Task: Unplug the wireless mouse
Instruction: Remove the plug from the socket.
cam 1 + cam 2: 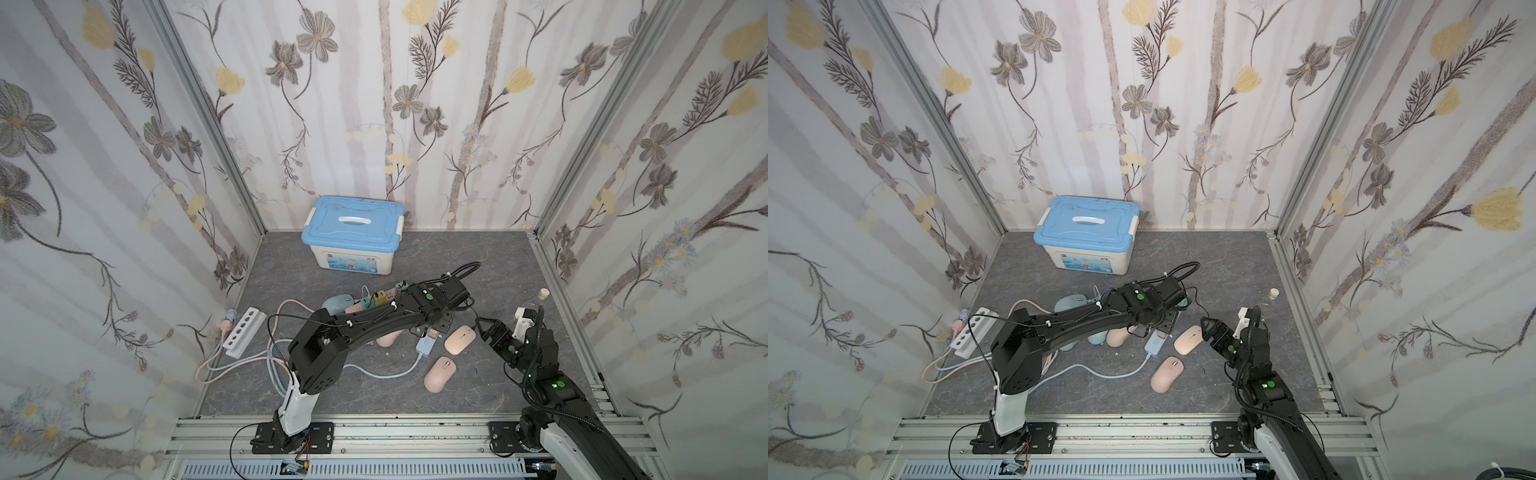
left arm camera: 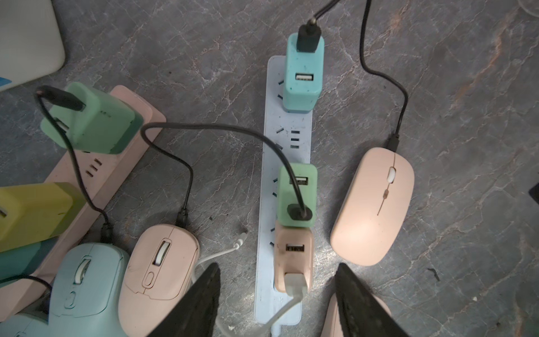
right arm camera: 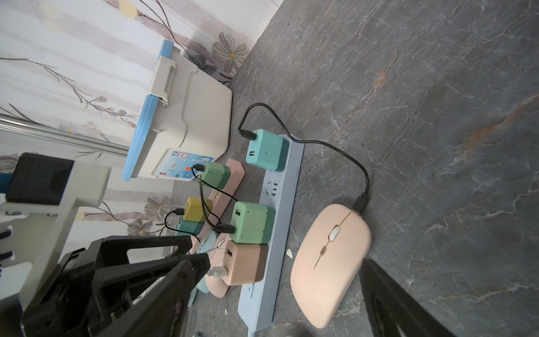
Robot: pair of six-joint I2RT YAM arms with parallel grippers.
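**Top views:** left arm [image 1: 374, 322] stretched over a tangle of chargers and mice right of the desk's [image 1: 374, 395] middle. Right gripper [image 1: 483, 325] spread wide and empty, just beside the flat pink mouse [image 1: 459, 339].

**Left wrist view:** left gripper [image 2: 278, 264] part open and holding nothing, fingers [image 2: 201, 303] either side of the pink charger [image 2: 294, 256] and its white plug [image 2: 296, 281] on the pale blue power strip [image 2: 287, 137]. Mouse just beside that strip, black cable [image 2: 393, 142] seated in its nose and run to the teal charger [image 2: 303, 87] at the strip's far end.

**Right wrist view:** same mouse framed between wide-open fingers, untouched.

Approach step, by the look of it; nothing pulled yet. Next, probably: close squarely on a plug, brace strip or mouse, draw straight out.
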